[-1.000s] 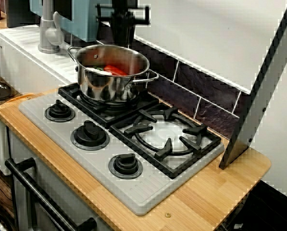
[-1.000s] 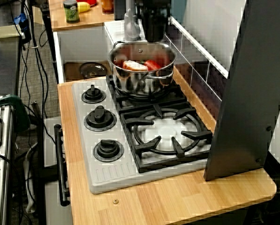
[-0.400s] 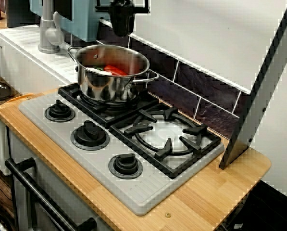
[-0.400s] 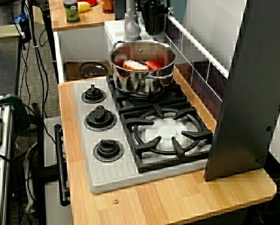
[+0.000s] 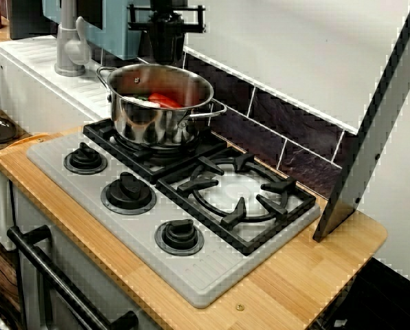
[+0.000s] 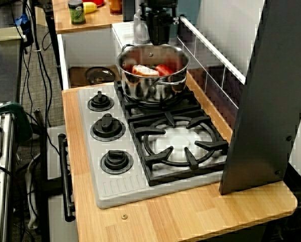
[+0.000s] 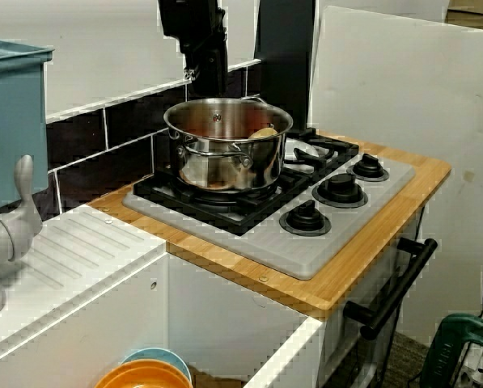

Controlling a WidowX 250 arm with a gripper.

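A steel pot [image 5: 160,113] stands on the back left burner of the stove [image 5: 191,268]. Inside it lie a red piece [image 5: 165,100] and a pale piece [image 6: 144,70]. My black gripper [image 5: 166,51] hangs just behind and above the pot's far rim, close to the dark tiled wall. The view from the stove's end shows the gripper [image 6: 158,35] over the back rim of the pot [image 6: 153,83]. From the sink side the gripper [image 7: 211,77] is a single dark column behind the pot [image 7: 225,158]. Nothing shows between its fingers, and their gap is not clear.
The front right burner grate [image 5: 235,196] is bare. Three black knobs [image 5: 128,192] line the stove's front. A grey faucet [image 5: 69,41] and a white drainboard [image 7: 71,250] sit beside the stove. A dark slanted panel [image 6: 263,101] stands at the counter's far end. An oven handle [image 5: 60,282] runs below.
The gripper lifted a little behind the pot, then came down again slightly to the left. The pot and its contents have not moved.
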